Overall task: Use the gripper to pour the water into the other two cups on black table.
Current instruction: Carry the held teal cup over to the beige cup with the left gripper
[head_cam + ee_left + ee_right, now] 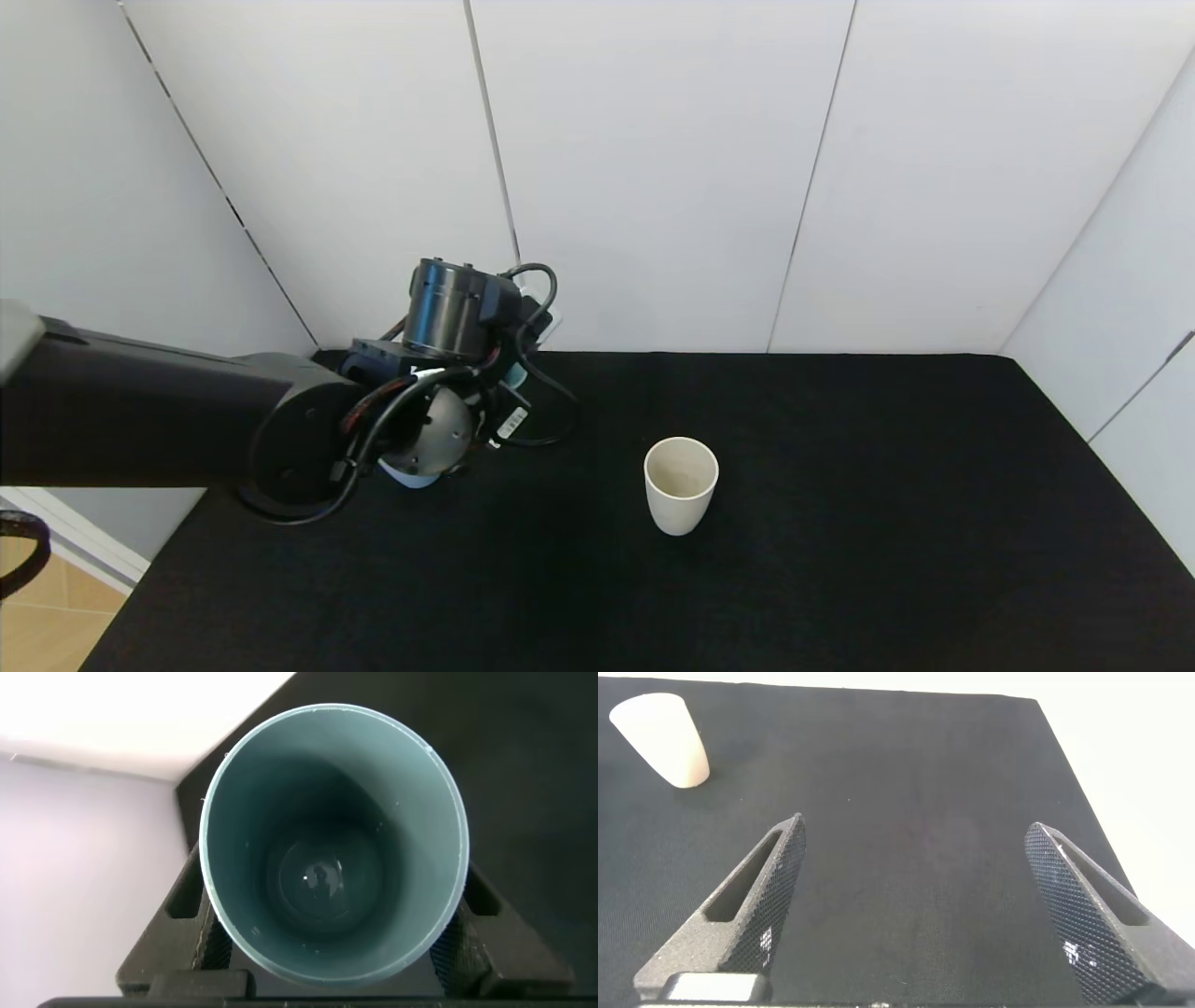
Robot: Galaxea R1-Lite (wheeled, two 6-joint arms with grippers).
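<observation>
Teal cup (334,845) clamped between left gripper (332,943) jaws.

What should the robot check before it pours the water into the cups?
1. Is the teal cup held? Ok: the left gripper has a finger on each side of it.
2. Is there water left in it? Cannot tell: only a small glint shows at the bottom.
3. Is the cream cup standing up and ready? Ok: it stands upright and open on the black table.
4. Is the blue cup ready? Cannot tell: only a sliver shows under the left arm.
5. Is the right gripper out of the way? Ok: it is open over bare table, away from the cream cup.
</observation>
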